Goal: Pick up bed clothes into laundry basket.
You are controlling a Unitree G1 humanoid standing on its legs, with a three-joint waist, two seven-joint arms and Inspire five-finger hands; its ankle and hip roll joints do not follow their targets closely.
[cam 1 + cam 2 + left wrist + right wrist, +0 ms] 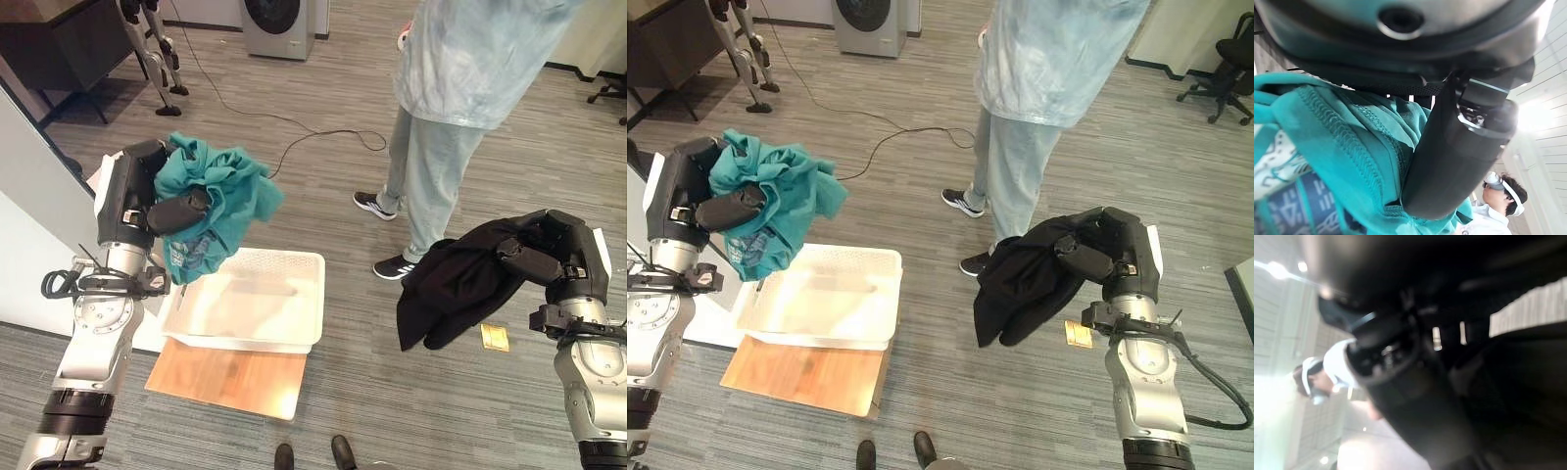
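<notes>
Grey plank floor point(323, 411) (washing machine point(278, 27) behind).

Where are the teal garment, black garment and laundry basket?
teal garment point(230, 196), left eye view, bunched folds beside the left hand point(181, 211).
black garment point(1029, 284), right eye view, hanging drape below the right hand point(1087, 257).
laundry basket point(294, 259), left eye view, far rim.

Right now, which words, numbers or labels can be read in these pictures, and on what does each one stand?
Nothing can be read with certainty.
Teal garment, held in the left hand: white and blue print, folded, not legible.
Yellow card on the floor: too small to read.
Black garment in the right hand, white basket: no text seen.
</notes>
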